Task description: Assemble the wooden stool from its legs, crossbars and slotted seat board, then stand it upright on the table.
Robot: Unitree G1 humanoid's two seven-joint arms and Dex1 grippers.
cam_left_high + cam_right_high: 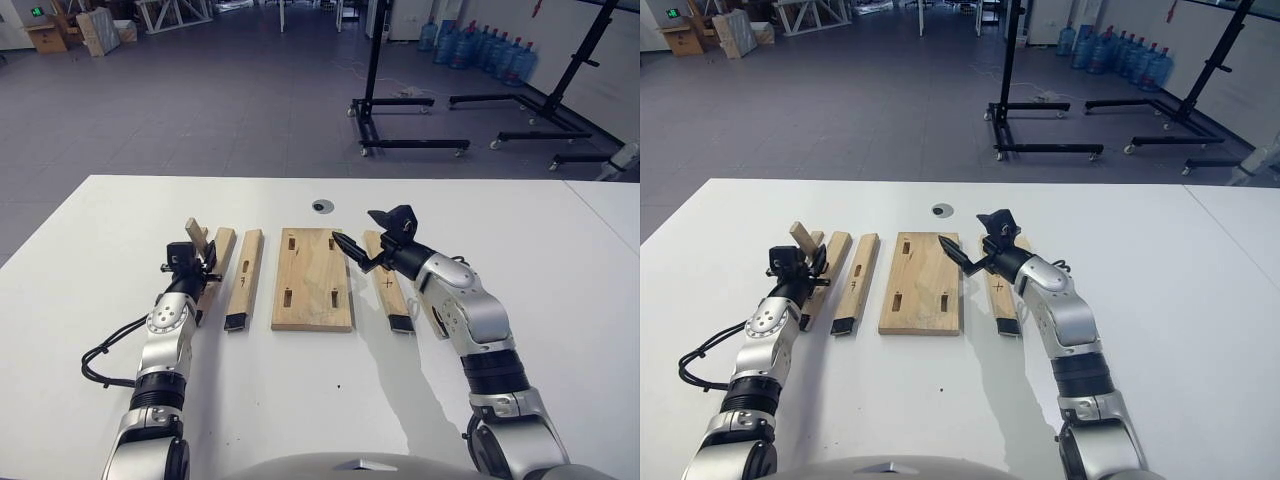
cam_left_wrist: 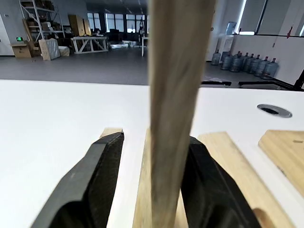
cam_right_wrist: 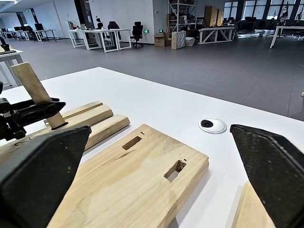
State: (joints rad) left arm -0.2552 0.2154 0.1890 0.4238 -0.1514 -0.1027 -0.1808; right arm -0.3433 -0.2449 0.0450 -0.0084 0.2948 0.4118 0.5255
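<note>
Opening around a short pale wooden crossbar (image 1: 195, 232) near-upright, the left tool (image 1: 200, 258) has the slotted wooden seat board (image 1: 312, 285) lying lengthwise to its right, beside the wide-open right tool (image 1: 355, 229).

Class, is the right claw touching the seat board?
No. In the right wrist view the open right claw hangs over the seat board, with a gap beneath it.

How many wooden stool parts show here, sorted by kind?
Slotted seat board: 1
Long bars lying flat: 5, three left of the board, two right of it
Short stick tilted between the opening fingers of the left gripper: 1
Total: 7
</note>
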